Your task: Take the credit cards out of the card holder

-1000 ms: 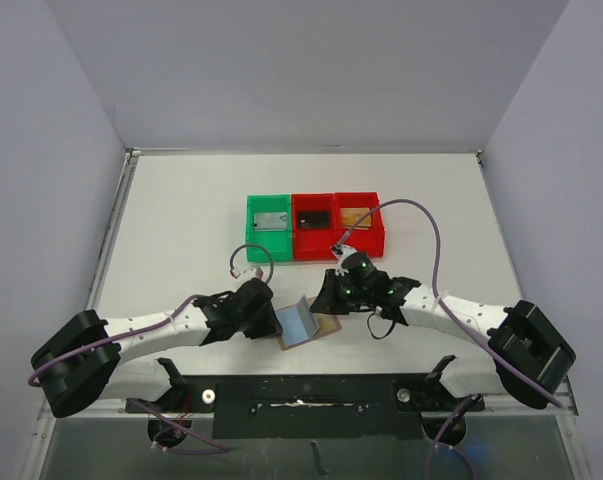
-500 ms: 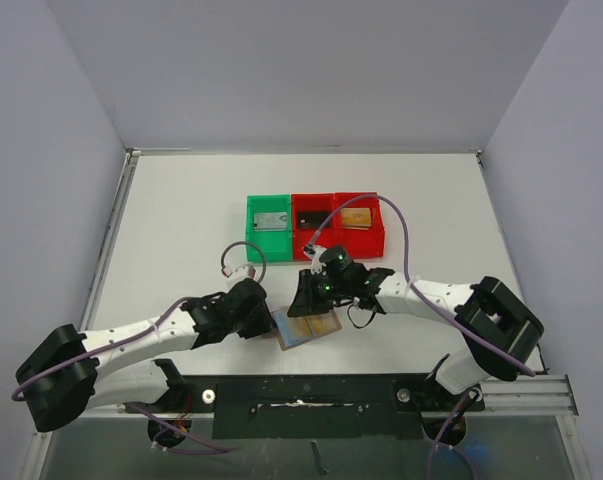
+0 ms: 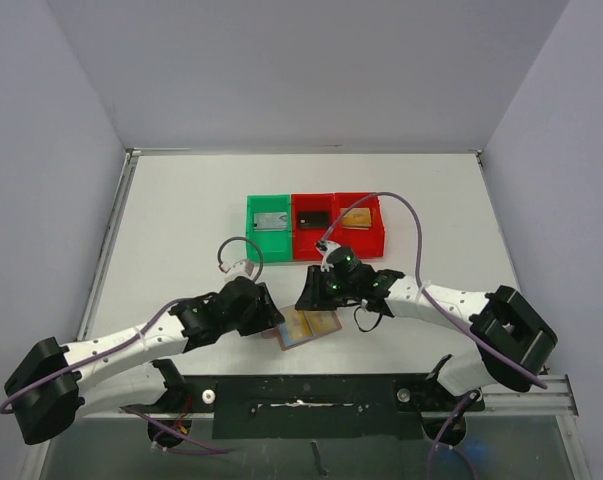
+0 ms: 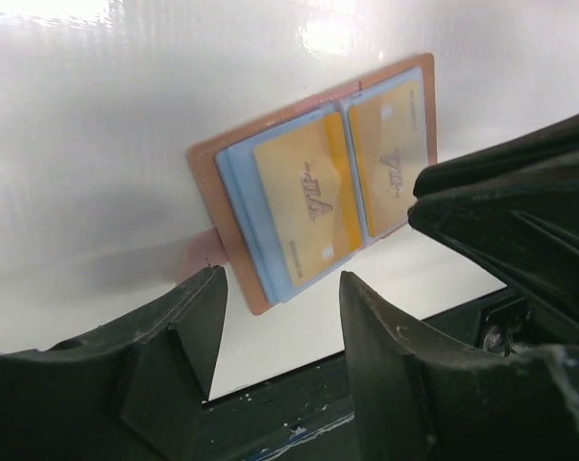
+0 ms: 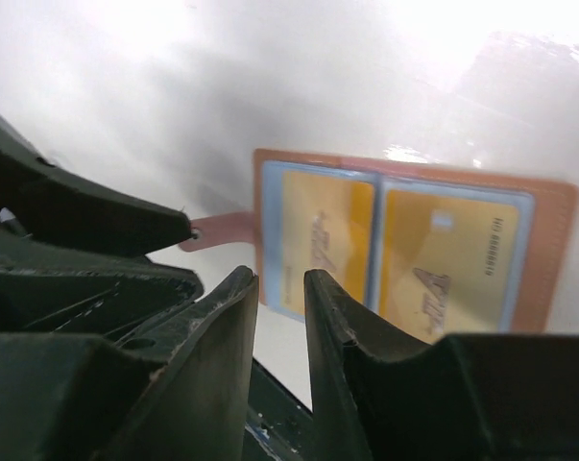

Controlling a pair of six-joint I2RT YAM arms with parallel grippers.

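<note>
The brown card holder [image 3: 286, 341] lies spread open and flat on the white table near the front edge. Two yellow credit cards [image 4: 303, 206] [image 4: 390, 158] sit in its light-blue pockets, one per half. My left gripper [image 4: 279, 288] hovers at the holder's left end, open, with nothing between its fingers. My right gripper [image 5: 279, 279] is low over the holder's far-left corner, its jaws a narrow gap apart and empty. In the right wrist view both cards [image 5: 327, 240] [image 5: 452, 264] show, and the holder's small tab [image 5: 222, 230] points at the left gripper's dark finger [image 5: 97, 216].
Behind the holder stands a row of bins: a green bin [image 3: 251, 238] with a silver card, a red bin [image 3: 314, 242] with a dark card, and another red bin [image 3: 379, 236] with a gold card. A black rail [image 3: 301, 388] runs along the table's near edge.
The holder's blue flap, held up by the right gripper a second ago, now lies flat. The left gripper has opened. The right gripper parted its jaws.
</note>
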